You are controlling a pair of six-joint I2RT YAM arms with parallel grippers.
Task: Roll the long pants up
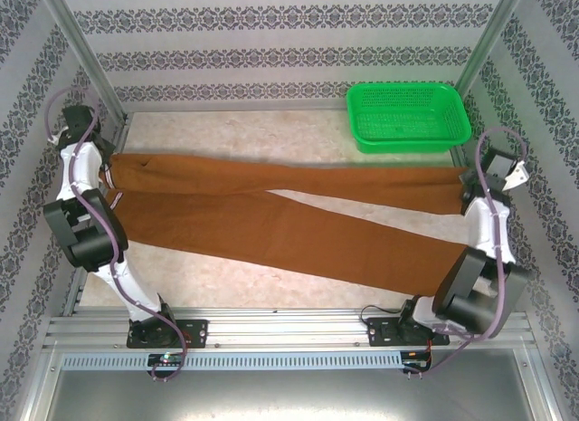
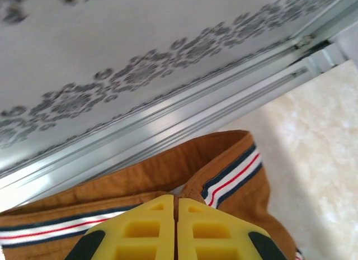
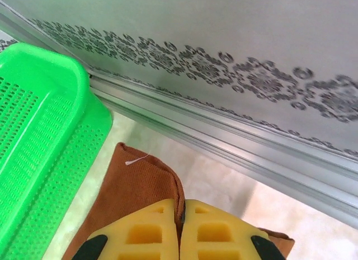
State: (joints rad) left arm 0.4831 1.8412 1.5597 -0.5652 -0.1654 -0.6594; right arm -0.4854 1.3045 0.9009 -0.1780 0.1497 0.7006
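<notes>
Left hand (image 2: 177,201): yellow fingers (image 2: 142,229) pressed together, no gap between them; a fold of the waistband is nipped at their tips. In the top view this hand (image 1: 107,177) sits at the left edge of the desk.
Right hand (image 3: 182,205): yellow fingers (image 3: 218,232) likewise closed, with the edge of a leg cuff caught between them. From above, this hand (image 1: 470,181) is at the right edge of the desk.
The long pants (image 1: 271,217): rust-brown, stretched across the desk from left to right, with the waist at the left hand and the leg ends to the right.
Waist end (image 2: 224,159): the inner band is turned up, showing navy, white and red stripes.
Legs: they overlap on the left and part toward the right. The farther leg runs to the right hand; the nearer one slants toward the right arm's elbow.
Cuff (image 3: 140,182): held up above the desk by the right hand, with a short white thread (image 3: 136,160) on it.
Green basket (image 1: 409,116): at the far right of the desk, beyond the farther leg. Its perforated wall (image 3: 45,148) stands just beside the cuff; contact cannot be told.
Desk (image 1: 226,136): pale, marbled surface.
Surround: patterned walls (image 1: 271,41) and aluminium rails (image 3: 224,137).
</notes>
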